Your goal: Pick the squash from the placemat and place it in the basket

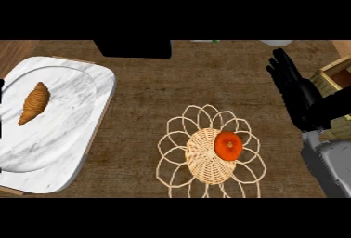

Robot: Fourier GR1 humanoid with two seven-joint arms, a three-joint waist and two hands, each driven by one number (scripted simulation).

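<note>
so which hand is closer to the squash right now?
Right. The right hand is up and to the right of the squash, open; the left hand barely shows at the far left edge.

No readable text, no labels, no brands, no numbers, no signs on anything in view

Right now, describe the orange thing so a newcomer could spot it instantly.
Start at the brown wooden tabletop, then find the wicker placemat with looping petal-like wire edges at its lower middle. The squash sits on the right side of the placemat's woven centre. It is the only round, bright orange thing here; the croissant on the marble tray at left is long and brown.
</note>
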